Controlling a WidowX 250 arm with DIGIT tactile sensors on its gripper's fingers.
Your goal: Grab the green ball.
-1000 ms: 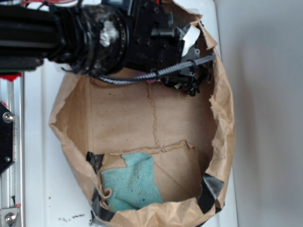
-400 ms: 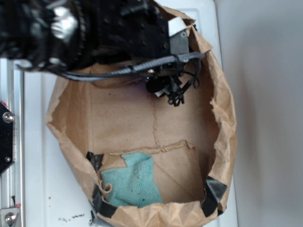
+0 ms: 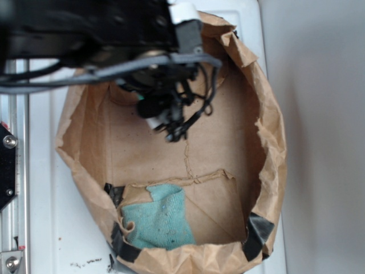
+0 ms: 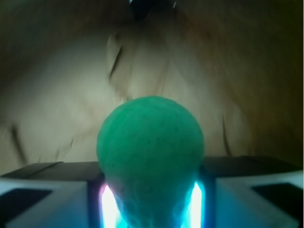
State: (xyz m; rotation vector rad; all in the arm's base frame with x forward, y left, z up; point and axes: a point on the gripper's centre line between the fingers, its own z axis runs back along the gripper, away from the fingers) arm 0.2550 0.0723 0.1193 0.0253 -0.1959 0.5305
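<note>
The gripper (image 4: 151, 209) is clamping the green ball (image 4: 150, 142) between its two fingers (image 4: 45, 194), the ball sitting squarely in the wrist view against blurred brown paper; in the exterior view the black arm (image 3: 91, 28) is reaching over the brown paper bag (image 3: 268, 142), its cabled tip hanging above the bag's floor; a teal cloth (image 3: 159, 220) is lying near the bag's lower edge; the bag is resting on the white worktop (image 3: 51, 228).
</note>
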